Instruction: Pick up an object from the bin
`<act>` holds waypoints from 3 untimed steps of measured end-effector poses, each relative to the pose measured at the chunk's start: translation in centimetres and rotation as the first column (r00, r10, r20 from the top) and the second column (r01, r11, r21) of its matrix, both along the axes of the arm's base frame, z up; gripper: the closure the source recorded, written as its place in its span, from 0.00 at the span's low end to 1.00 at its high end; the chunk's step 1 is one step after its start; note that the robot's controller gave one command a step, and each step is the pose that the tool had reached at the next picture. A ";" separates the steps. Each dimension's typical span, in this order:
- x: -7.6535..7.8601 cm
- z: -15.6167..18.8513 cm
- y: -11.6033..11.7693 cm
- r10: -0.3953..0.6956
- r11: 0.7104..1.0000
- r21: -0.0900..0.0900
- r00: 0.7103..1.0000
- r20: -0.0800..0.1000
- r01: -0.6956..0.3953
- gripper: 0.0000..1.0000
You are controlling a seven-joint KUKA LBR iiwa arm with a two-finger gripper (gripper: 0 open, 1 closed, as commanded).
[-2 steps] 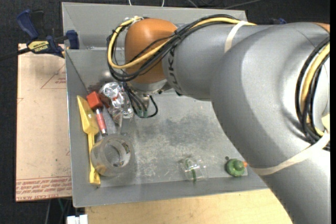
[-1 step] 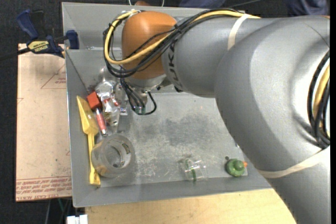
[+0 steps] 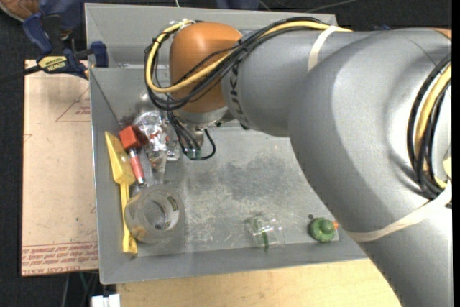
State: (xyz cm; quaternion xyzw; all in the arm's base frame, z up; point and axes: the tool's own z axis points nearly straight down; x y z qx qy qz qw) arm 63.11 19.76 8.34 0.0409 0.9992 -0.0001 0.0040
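At the left side of the grey metal bin (image 3: 215,183), we see the arm (image 3: 345,97) reaching in from the right, its orange cover (image 3: 201,65) wrapped in yellow and black cables (image 3: 162,54). The gripper (image 3: 165,140) sits low over a crumpled silvery wad (image 3: 151,126) close to the left wall; whether it is spread or pressed together we cannot tell. A red block (image 3: 129,138) lies just beside the wad, with a pink-red pen-like stick (image 3: 136,167) below it and a yellow strip (image 3: 116,180) along the wall. Nearer the front lies a clear plastic ring (image 3: 152,212). Well apart, by the front wall, lie a small clear piece with green (image 3: 262,232) and a green round thing (image 3: 323,229).
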 end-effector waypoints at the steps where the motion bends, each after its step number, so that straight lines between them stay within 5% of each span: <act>1: 1.8 -1.4 -0.7 -0.099 0.995 0.003 0.995 -0.011 0.099 0.00; 2: 0.0 -1.2 -0.7 -0.119 0.993 0.002 0.993 0.003 0.119 1.00; 3: 0.0 -1.2 -0.7 -0.119 0.993 0.002 0.993 0.004 0.119 1.00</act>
